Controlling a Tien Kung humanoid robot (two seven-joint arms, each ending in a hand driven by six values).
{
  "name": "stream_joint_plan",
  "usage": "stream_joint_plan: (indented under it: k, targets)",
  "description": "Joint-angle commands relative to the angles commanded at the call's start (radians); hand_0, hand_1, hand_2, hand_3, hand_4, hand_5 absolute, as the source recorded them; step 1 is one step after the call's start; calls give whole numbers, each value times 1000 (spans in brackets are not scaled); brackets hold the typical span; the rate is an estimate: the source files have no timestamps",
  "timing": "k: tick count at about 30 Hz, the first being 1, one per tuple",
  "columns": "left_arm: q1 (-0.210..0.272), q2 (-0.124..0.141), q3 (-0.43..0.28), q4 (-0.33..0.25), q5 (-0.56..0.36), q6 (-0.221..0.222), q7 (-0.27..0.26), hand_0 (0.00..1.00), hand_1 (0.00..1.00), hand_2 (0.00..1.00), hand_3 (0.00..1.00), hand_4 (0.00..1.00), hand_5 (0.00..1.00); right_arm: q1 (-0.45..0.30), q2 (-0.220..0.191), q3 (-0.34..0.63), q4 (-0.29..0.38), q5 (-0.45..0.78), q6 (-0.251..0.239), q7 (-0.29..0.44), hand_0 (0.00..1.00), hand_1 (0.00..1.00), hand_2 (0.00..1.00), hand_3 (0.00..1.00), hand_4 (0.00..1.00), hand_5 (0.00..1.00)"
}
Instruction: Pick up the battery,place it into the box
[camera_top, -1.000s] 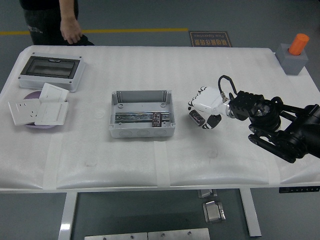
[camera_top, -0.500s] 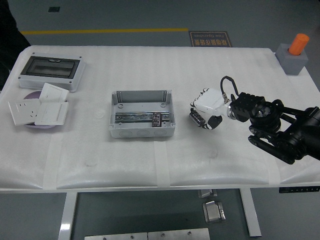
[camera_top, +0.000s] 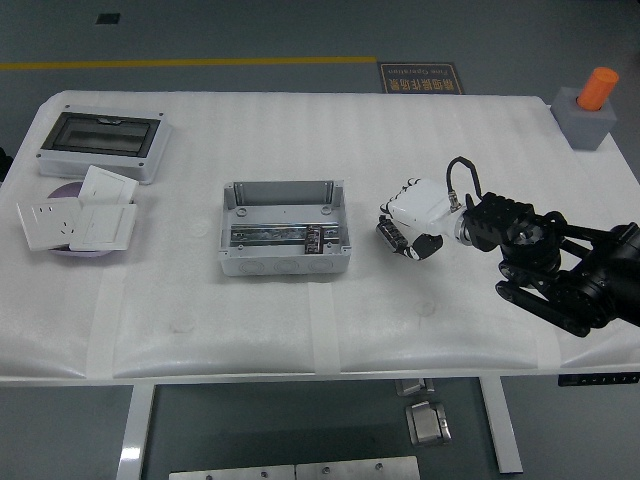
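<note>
I see my right hand (camera_top: 412, 225) just to the right of the open grey box (camera_top: 284, 229), low over the white desk (camera_top: 400, 310). Its white fingers (camera_top: 395, 208) are curled around a small dark object, which I take to be the battery (camera_top: 391, 234), so the battery sits in the hand, outside the box and close to its right wall. Well to the left of the box lie a lidded case (camera_top: 100, 144) and some wall sockets (camera_top: 76, 220). Far right of the box, at the desk's back corner, stands an orange cylinder (camera_top: 599, 88) on a grey block.
</note>
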Motion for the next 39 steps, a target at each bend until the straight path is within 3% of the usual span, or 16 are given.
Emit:
stream_joint_plan:
  k: [1,4,8,11,17,23,30,31,36,37,39]
  targets:
    - [1,-1,-1,0,1,0,1,624,640,443,582,405,396,0,-11,-25,14,22,-30,-22,834,678,650,666,208,118]
    - [5,-3,-7,0,5,-1,3,624,640,443,582,405,396,0,-37,-48,57,31,-101,-69,834,678,650,666,208,118]
    - [9,-5,-14,0,10,-1,6,624,640,442,582,406,401,-20,-57,30,128,-13,-171,-111,816,660,634,636,186,109]
    - [13,-6,-22,0,16,-2,9,624,640,442,582,406,401,-51,-48,96,172,-44,-181,-129,816,660,634,636,186,109]
    - [20,-9,-16,0,7,-3,11,624,640,443,582,407,403,-143,39,266,237,-59,-214,-137,810,658,632,620,188,109]
    - [19,-10,-12,0,-4,0,9,623,640,442,582,407,403,-177,103,373,223,-46,-211,-125,806,657,630,616,192,114]
    - [22,-11,-25,0,7,-5,16,624,640,443,582,407,404,-185,132,375,186,-20,-153,-136,801,652,632,623,217,123]
    - [22,-11,-26,0,8,-5,16,624,640,442,583,408,403,-185,133,374,183,-18,-151,-137,825,682,669,689,539,276]
    - [22,-11,-30,0,13,-5,17,624,640,442,583,408,403,-184,138,369,177,-15,-151,-142,825,682,669,689,539,276]
    - [22,-11,-30,0,12,-6,17,624,639,442,582,409,403,-183,139,366,177,-15,-152,-143,998,898,917,998,969,538]
    - [21,-12,-30,0,11,-5,17,624,639,442,582,409,403,-181,140,362,176,-15,-154,-145,998,898,917,998,969,538]
